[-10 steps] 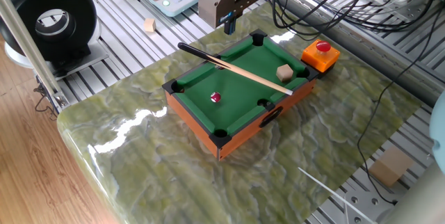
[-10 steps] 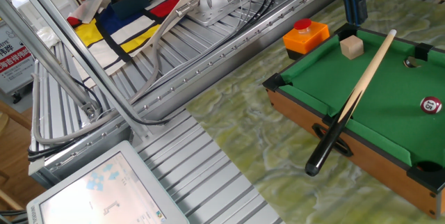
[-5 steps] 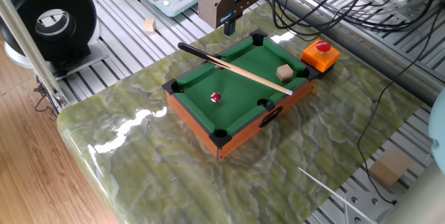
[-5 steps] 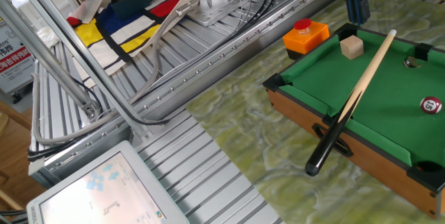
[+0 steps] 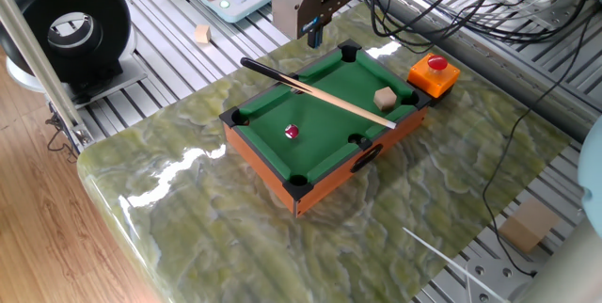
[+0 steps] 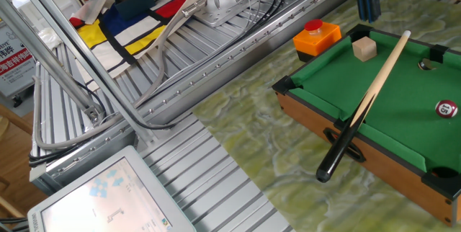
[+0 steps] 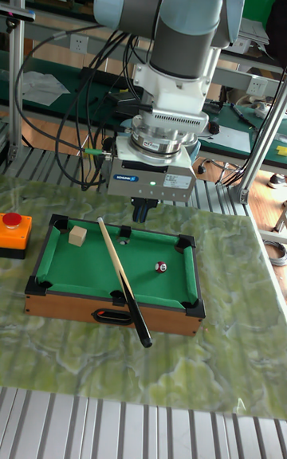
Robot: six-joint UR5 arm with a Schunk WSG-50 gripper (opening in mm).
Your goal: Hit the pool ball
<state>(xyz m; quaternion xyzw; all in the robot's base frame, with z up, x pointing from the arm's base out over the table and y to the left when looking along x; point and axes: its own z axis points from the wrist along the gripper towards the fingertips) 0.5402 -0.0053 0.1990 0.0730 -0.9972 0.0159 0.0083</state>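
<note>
The pool ball (image 5: 292,132) (image 6: 447,108) (image 7: 160,267) is a tiny dark-red ball with a white spot, resting on the green felt of the small pool table (image 5: 259,157) (image 6: 310,113) (image 7: 112,307). A cue stick (image 5: 320,94) (image 6: 371,91) (image 7: 121,276) lies diagonally across the table, its black butt overhanging one rail. My gripper (image 5: 315,32) (image 6: 370,5) (image 7: 143,209) hangs above the far rail, well away from the ball. Its dark fingers are shut with nothing between them.
A tan cube (image 5: 384,97) (image 6: 364,47) (image 7: 77,235) sits on the felt near a corner pocket. Just beside the table stands a red button on an orange box (image 5: 435,72) (image 6: 315,36) (image 7: 13,232). Another small cube (image 5: 202,34) lies on the metal rails. Cables run behind.
My gripper has drifted slightly along the far rail. The ball, cue stick and cube have not moved.
</note>
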